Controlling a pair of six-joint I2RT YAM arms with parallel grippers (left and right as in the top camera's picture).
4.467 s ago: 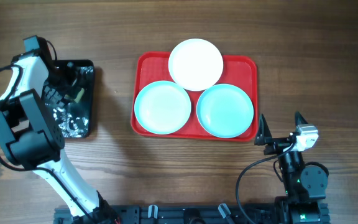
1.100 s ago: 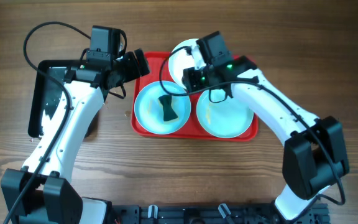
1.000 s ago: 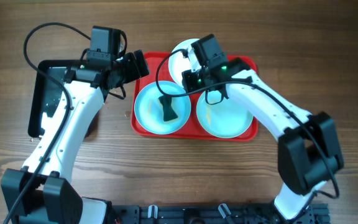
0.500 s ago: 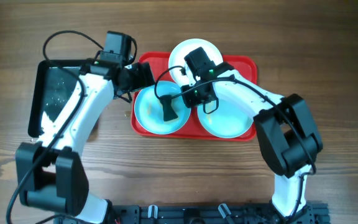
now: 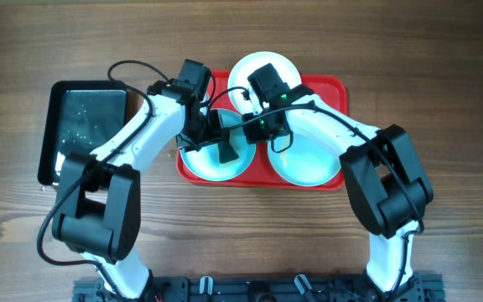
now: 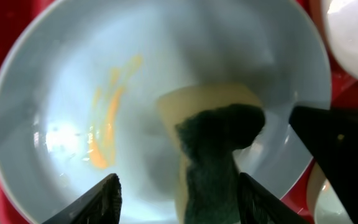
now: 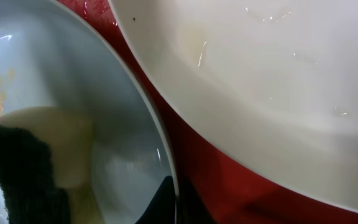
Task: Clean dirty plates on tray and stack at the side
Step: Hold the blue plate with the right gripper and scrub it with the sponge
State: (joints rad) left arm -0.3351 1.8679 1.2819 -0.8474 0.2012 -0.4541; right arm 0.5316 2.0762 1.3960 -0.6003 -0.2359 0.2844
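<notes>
On the red tray (image 5: 338, 88) lie a white plate (image 5: 288, 71) at the back and two pale blue plates (image 5: 199, 164) (image 5: 304, 164) in front. In the left blue plate (image 6: 55, 93), which has an orange smear (image 6: 107, 118), lies a yellow sponge with a dark green pad (image 6: 219, 137) (image 5: 225, 151). My left gripper (image 6: 179, 205) (image 5: 218, 134) is low over this plate, open, its fingers either side of the sponge. My right gripper (image 7: 176, 202) (image 5: 252, 132) is shut on that plate's right rim (image 7: 160, 137), next to the white plate (image 7: 260, 81).
A glossy black tray (image 5: 90, 109) with white specks lies left of the red tray. Both arms cross over the red tray's back half. Bare wooden table (image 5: 443, 67) surrounds both trays.
My left gripper has swung right from the tray's left edge and come down over the left blue plate, its jaws narrower. My right gripper has stayed at the plate's rim.
</notes>
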